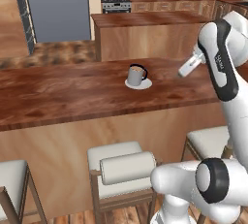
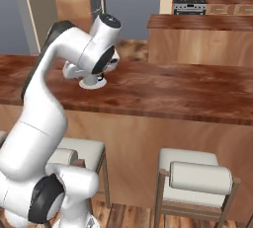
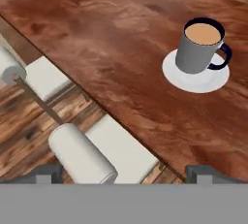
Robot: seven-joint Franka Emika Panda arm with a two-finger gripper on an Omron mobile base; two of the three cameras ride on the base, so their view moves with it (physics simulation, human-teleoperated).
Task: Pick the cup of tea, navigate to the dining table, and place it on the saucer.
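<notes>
The dining table runs wide and glossy, with bare top on every side of the saucer, which sits well back from the near edge. The cup of tea stands upright on the saucer, handle to the right in the hand view. The claw hangs released to the cup's right, apart from it. Stools line the near edge. Dark lettering on the forearm is too small to read.
</notes>
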